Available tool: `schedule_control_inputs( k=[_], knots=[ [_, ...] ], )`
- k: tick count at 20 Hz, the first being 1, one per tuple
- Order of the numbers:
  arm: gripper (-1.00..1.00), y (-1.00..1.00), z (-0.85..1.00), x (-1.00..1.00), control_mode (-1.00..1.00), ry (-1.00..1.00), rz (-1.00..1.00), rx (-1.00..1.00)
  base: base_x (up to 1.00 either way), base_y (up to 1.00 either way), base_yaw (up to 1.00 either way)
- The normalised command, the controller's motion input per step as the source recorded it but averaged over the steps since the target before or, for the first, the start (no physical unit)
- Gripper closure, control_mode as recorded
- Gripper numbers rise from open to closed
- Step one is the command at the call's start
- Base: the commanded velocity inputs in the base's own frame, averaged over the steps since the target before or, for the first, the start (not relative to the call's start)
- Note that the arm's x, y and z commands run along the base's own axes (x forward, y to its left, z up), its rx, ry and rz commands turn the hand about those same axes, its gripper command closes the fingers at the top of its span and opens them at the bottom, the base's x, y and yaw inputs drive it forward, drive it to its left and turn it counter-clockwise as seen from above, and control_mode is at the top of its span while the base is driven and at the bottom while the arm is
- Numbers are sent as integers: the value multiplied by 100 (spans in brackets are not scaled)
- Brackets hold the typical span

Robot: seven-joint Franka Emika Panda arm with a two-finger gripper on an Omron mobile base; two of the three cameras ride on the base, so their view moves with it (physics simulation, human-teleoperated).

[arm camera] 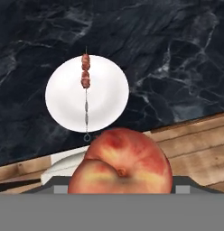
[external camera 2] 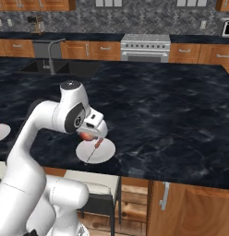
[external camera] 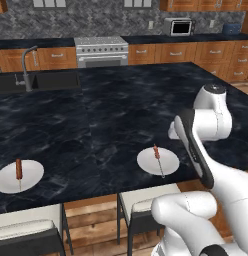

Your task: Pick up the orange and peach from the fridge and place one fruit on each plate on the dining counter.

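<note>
My gripper (external camera 2: pixel 92 131) is shut on the peach (arm camera: pixel 120 164), a reddish-salmon fruit that fills the bottom of the hand view and hides the fingertips. It hangs just above the near edge of the dining counter (external camera: pixel 111 115), over the front rim of a white plate (arm camera: pixel 64 97). That plate (external camera 2: pixel 105 150) carries a meat skewer (arm camera: pixel 86 76). The same plate (external camera: pixel 146 162) lies right of centre in the left base view. A second plate (external camera: pixel 31 177), with its own skewer, sits far to the left. The orange and the fridge are out of view.
Pale stools (external camera: pixel 146 200) stand under the counter's near edge. A sink with a faucet (external camera: pixel 28 70) is set into the far left of the counter. A stove (external camera: pixel 101 50) and wooden cabinets line the back wall.
</note>
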Motion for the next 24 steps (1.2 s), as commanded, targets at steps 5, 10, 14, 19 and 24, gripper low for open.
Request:
schedule_control_inputs(
  k=[5,10,14,19,24],
  knots=[
    [100,-16,-52,38,-100,-1,23,0,0,0,0],
    [100,-4,-65,38,-100,0,26,-6,0,0,0],
    [100,0,-53,43,-100,0,30,-1,0,0,0],
    [100,0,-56,36,-100,6,17,-14,0,0,0],
    [100,0,-37,50,-100,24,2,-14,0,0,0]
  ],
)
